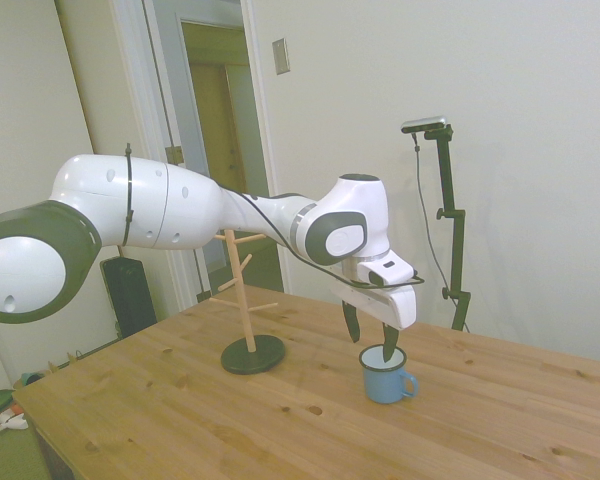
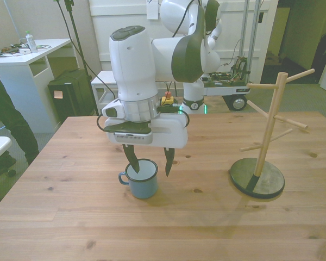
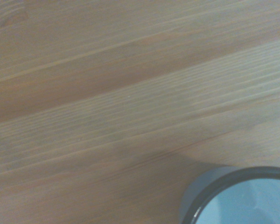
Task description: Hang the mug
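The mug (image 2: 142, 179) is light blue with a white inside and a dark rim. It stands upright on the wooden table (image 2: 163, 228), handle toward the front view's left. My gripper (image 2: 150, 168) is open and low over it: one dark finger (image 2: 132, 159) dips at the mug's mouth, the other hangs outside the rim on the front view's right. In the side view the gripper (image 1: 370, 340) straddles the mug (image 1: 387, 375) the same way. The wrist view catches only a part of the mug's rim (image 3: 238, 196). A wooden mug tree (image 2: 266, 141) on a dark round base stands apart at the front view's right.
The mug tree (image 1: 245, 305) has several bare pegs. A person's dark trouser leg shows at the front view's left edge, off the table. A white desk (image 2: 27, 60) and black equipment stand behind the table.
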You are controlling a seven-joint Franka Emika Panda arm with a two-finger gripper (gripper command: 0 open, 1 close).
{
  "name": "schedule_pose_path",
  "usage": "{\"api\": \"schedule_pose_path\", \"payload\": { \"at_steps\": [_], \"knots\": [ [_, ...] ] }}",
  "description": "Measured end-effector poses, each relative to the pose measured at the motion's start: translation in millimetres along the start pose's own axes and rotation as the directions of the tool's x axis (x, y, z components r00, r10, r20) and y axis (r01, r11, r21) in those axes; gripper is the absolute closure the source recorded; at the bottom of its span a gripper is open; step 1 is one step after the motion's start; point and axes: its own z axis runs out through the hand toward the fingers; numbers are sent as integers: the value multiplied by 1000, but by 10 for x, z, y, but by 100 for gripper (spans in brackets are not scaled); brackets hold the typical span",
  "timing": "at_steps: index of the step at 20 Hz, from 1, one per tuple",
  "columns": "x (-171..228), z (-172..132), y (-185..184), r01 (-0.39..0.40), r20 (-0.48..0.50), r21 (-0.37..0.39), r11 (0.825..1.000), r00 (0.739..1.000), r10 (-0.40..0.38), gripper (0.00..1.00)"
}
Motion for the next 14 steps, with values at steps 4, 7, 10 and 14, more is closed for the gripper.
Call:
{"api": "schedule_pose_path", "payload": {
  "at_steps": [4,7,10,14],
  "knots": [
    [-28,149,-83,10,-18,-1,1000,1000,-10,0],
    [-45,280,-120,18,-27,-4,1000,999,-18,0],
    [-101,395,-177,35,-34,-18,999,999,-35,0],
    [-196,467,-257,44,-36,-30,999,998,-45,100]
  ]
}}
